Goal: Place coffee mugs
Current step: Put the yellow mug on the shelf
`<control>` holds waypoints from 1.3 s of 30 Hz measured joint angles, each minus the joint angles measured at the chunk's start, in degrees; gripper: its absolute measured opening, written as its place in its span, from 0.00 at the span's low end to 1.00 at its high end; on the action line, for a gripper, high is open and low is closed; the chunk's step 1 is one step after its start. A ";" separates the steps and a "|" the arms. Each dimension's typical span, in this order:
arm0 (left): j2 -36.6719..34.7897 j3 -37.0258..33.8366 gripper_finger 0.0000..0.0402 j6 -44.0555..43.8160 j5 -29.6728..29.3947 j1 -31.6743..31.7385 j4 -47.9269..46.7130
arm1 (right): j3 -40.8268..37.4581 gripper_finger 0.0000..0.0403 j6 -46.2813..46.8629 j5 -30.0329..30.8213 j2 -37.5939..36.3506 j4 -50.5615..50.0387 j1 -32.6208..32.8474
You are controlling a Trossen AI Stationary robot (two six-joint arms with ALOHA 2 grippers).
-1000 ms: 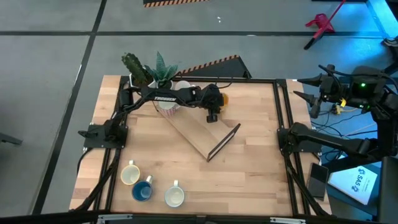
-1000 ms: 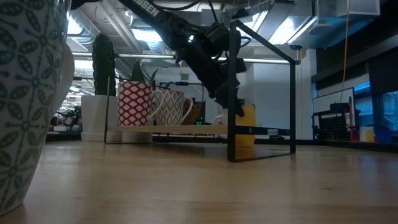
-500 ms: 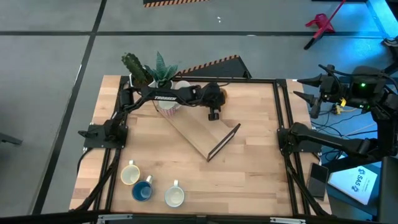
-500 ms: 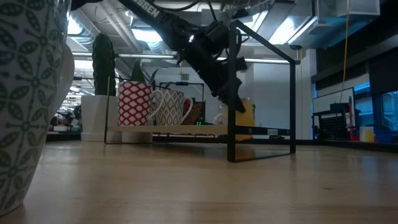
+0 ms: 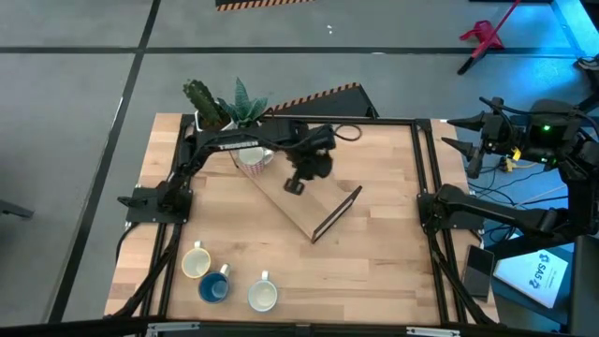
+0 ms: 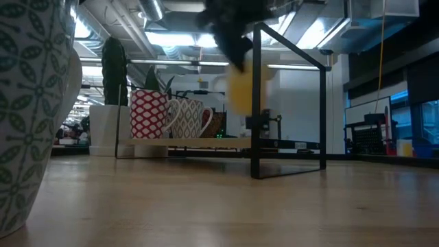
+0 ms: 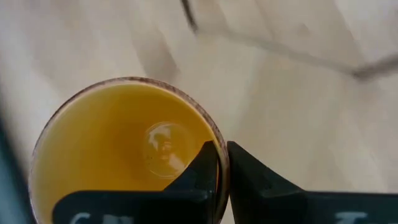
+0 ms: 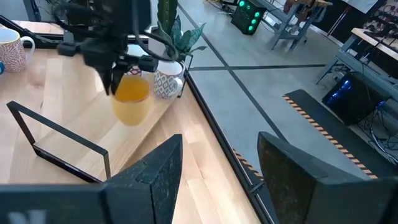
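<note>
- the left gripper [image 5: 296,183] is up in the air over the wooden tray [image 5: 301,208], its fingers [image 7: 210,163] pinched on the rim of the orange mug [image 7: 124,149], one finger inside and one outside.
- from table height the orange mug [image 6: 241,89] hangs clear of the tray, a blurred yellow shape just beside the black wire frame [image 6: 288,103].
- the right wrist view shows the same mug [image 8: 132,101] dangling under the left gripper [image 8: 115,78], above the tray's near end, close to a patterned white mug [image 8: 166,84] with a green plant behind it.
- two mugs already stand at the far end of the tray: a red patterned mug [image 6: 149,113] and a pale patterned mug [image 6: 188,118] touching it.
- three more mugs sit together on the table's front-left: a cream mug [image 5: 195,262], a blue mug [image 5: 214,285] and a white mug [image 5: 263,294].
- the right gripper [image 8: 214,168] waits off the table's right edge, its fingers half open and holding nothing.
</note>
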 joint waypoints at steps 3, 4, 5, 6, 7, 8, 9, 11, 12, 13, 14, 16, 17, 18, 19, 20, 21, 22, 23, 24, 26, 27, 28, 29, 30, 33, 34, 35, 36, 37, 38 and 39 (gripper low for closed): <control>-3.19 -4.53 0.03 -0.87 -2.38 0.38 0.15 | 0.02 0.48 -0.09 0.02 0.00 -0.15 -0.01; -5.23 -6.87 0.03 -1.61 -3.99 0.40 2.96 | 0.02 0.48 -0.10 0.02 0.01 -0.24 0.00; -7.63 -9.82 0.03 -2.76 -4.23 0.67 5.50 | 0.02 0.48 -0.11 0.01 0.00 -0.37 0.00; -10.38 -13.56 0.03 -4.04 -3.90 0.88 7.98 | 0.02 0.48 -0.11 0.02 0.00 -0.39 0.00; -13.33 -17.95 0.03 -5.51 -3.67 1.12 11.19 | 0.02 0.48 -0.11 0.01 0.00 -0.38 -0.01; -16.38 -22.93 0.03 -6.75 -4.01 1.34 15.28 | 0.02 0.48 -0.11 0.02 0.02 -0.39 -0.02; -19.31 -28.19 0.03 -7.57 -4.63 1.46 20.22 | 0.02 0.48 -0.13 0.02 0.02 -0.37 0.00; -24.50 -38.12 0.03 -8.04 -6.30 1.52 29.60 | 0.02 0.48 -0.05 0.09 0.02 -0.26 -0.01; -26.34 -42.13 0.03 -7.88 -7.17 1.50 32.43 | 0.02 0.48 -0.02 0.09 0.02 -0.08 0.00; -27.40 -45.23 0.03 -7.81 -7.35 1.35 34.47 | 0.02 0.48 -0.01 0.09 0.02 0.08 0.00; -27.56 -47.14 0.03 -7.81 -7.10 1.12 35.94 | 0.02 0.48 0.05 0.11 0.02 0.12 -0.02; -26.99 -48.62 0.03 -7.66 -6.18 0.93 37.83 | 0.02 0.48 0.32 0.13 0.02 0.11 0.00; -26.77 -48.57 0.03 -7.58 -5.61 0.97 37.79 | 0.02 0.48 0.42 0.14 0.02 0.11 0.00; -26.24 -47.96 0.03 -7.37 -5.20 1.21 37.64 | 0.02 0.48 0.51 0.24 0.02 0.11 0.00; -25.64 -47.43 0.03 -7.03 -4.95 1.62 38.03 | 0.02 0.48 0.52 0.47 0.03 0.13 -0.02; -24.92 -46.83 0.03 -6.54 -5.18 2.09 37.98 | 0.02 0.48 0.55 0.79 0.02 0.11 -0.02; -24.20 -46.24 0.03 -5.94 -5.52 2.47 37.57 | 0.02 0.48 0.58 1.22 0.02 0.13 0.00; -23.48 -45.51 0.03 -5.53 -5.57 2.94 37.29 | 0.02 0.48 0.77 1.39 0.02 0.13 0.00; -22.90 -44.85 0.03 -4.91 -5.23 3.48 37.08 | 0.02 0.48 1.12 1.62 0.04 0.13 -0.02; -22.44 -44.18 0.03 -4.18 -4.41 4.04 36.23 | 0.02 0.48 1.48 1.59 0.04 0.14 -0.01; -21.51 -43.17 0.03 -2.06 -3.39 4.84 33.45 | 0.02 0.48 1.62 1.60 0.04 0.13 0.00; -21.06 -43.05 0.03 -0.91 -3.34 5.09 32.46 | 0.02 0.48 1.62 1.58 0.04 0.14 -0.02; -20.65 -43.06 0.03 -0.06 -2.91 5.30 31.74 | 0.02 0.48 1.62 1.57 0.03 0.13 0.00; -20.38 -43.08 0.03 0.26 -2.20 5.35 31.48 | 0.02 0.48 1.62 1.58 0.04 0.13 -0.02; -20.34 -43.07 0.03 0.59 -1.31 5.38 31.64 | 0.02 0.48 1.62 1.60 0.04 0.13 -0.01; -20.38 -42.90 0.03 1.81 -0.33 4.87 31.69 | 0.02 0.48 1.62 1.57 0.04 0.13 -0.02; -20.38 -42.90 0.03 2.06 -0.40 4.69 31.25 | 0.02 0.48 1.62 1.57 0.03 0.13 -0.02; -20.36 -42.92 0.03 2.29 -0.39 4.58 31.06 | 0.02 0.48 1.62 1.57 0.04 0.13 -0.01; -20.36 -42.92 0.03 2.40 -0.27 4.52 31.11 | 0.02 0.48 1.62 1.57 0.04 0.13 -0.01; -20.36 -42.92 0.03 2.43 -0.44 4.53 31.33 | 0.02 0.48 1.62 1.58 0.04 0.13 -0.01; -20.36 -42.92 0.03 2.45 -0.68 4.59 31.43 | 0.02 0.48 1.62 1.57 0.04 0.13 0.00; -20.36 -42.92 0.03 2.47 -0.79 4.62 31.27 | 0.02 0.48 1.60 1.57 0.04 0.13 0.00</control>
